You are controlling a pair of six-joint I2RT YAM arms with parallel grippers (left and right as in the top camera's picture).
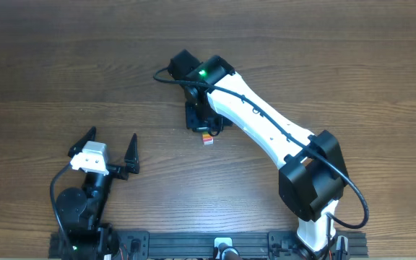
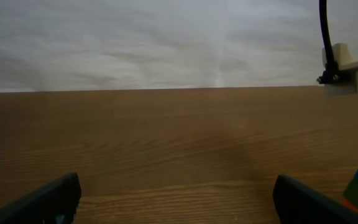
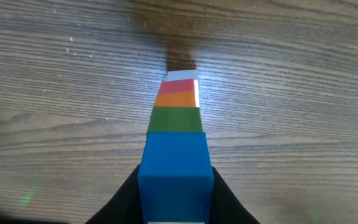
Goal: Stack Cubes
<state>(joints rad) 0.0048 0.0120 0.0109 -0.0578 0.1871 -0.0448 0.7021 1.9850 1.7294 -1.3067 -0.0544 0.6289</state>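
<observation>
Presently the right arm (image 1: 266, 126) lies across to mid-counter, and the right jaws are closed on the blue cube (image 3: 174, 158), one finger against each side face. Directly beneath that cube the stack (image 1: 208, 139) runs down to the counter (image 1: 338, 50): green cube (image 3: 175, 118) uppermost, then orange cube (image 3: 176, 98), red cube (image 3: 178, 86) and white cube (image 3: 181, 75) at the base. Finding on alignment: the blue cube sits square over the green cube, edges parallel, with no sideways offset noted in the right wrist view. The stack's axis is upright and passes between the jaws. Blue and green meet in that view with no gap seen, but whether the blue cube bears its full weight on the green cube cannot be confirmed from this angle. The left jaws stand open, well above the counter near the left arm (image 1: 85, 195), well apart from the stack, which lies to their right and farther up the counter. The right arm is therefore the nearer and the only one engaged. Judgement: the placing step is at or near its end. The coming move turns on opening the jaws and leaving straight up along the stack's axis, since any sideways drag could topple the column.
</observation>
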